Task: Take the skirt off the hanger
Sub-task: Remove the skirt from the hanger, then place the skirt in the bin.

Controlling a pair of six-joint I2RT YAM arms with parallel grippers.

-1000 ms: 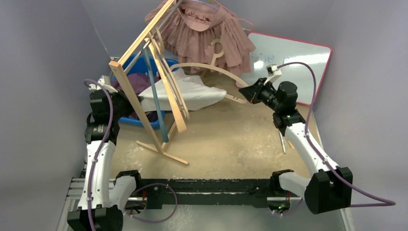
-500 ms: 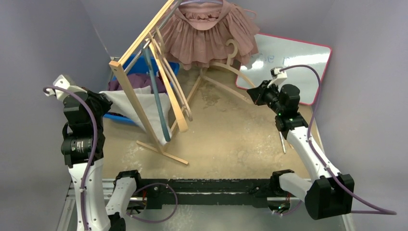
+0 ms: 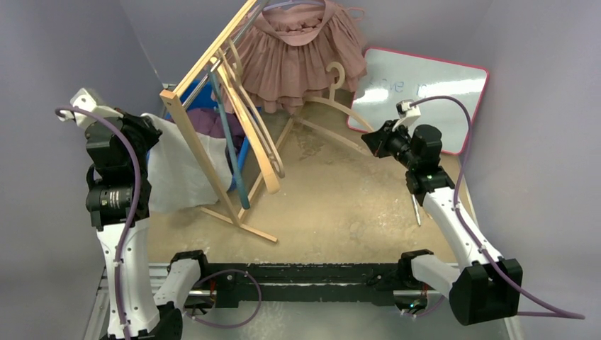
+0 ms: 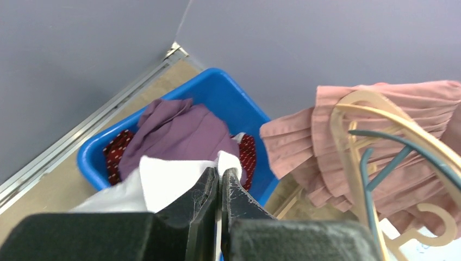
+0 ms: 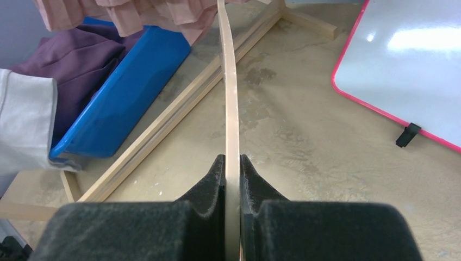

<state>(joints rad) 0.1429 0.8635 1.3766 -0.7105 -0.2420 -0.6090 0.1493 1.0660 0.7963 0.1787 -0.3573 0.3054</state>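
Note:
The white skirt (image 3: 181,170) hangs from my left gripper (image 3: 147,126), which is raised at the left beside the wooden rack. In the left wrist view my left gripper (image 4: 220,174) is shut on a fold of the white skirt (image 4: 163,182). My right gripper (image 3: 368,139) is shut on one end of a bare wooden hanger (image 3: 333,106), held above the table at the right. In the right wrist view the hanger (image 5: 231,98) runs straight out from between my right gripper's (image 5: 232,160) jaws. The skirt and the hanger are apart; the skirt also shows at the left edge of the right wrist view (image 5: 22,119).
A tilted wooden clothes rack (image 3: 212,64) stands at centre left with a pink ruffled skirt (image 3: 301,49), wooden hangers and a teal hanger (image 3: 230,142) on it. A blue bin (image 4: 228,92) with purple clothes (image 4: 174,130) sits behind it. A whiteboard (image 3: 425,85) lies at the back right.
My left gripper pulled the white skirt off the hanger, away to the left and up; it now hangs down beside the rack. My right gripper kept hold of the hanger, which is now bare.

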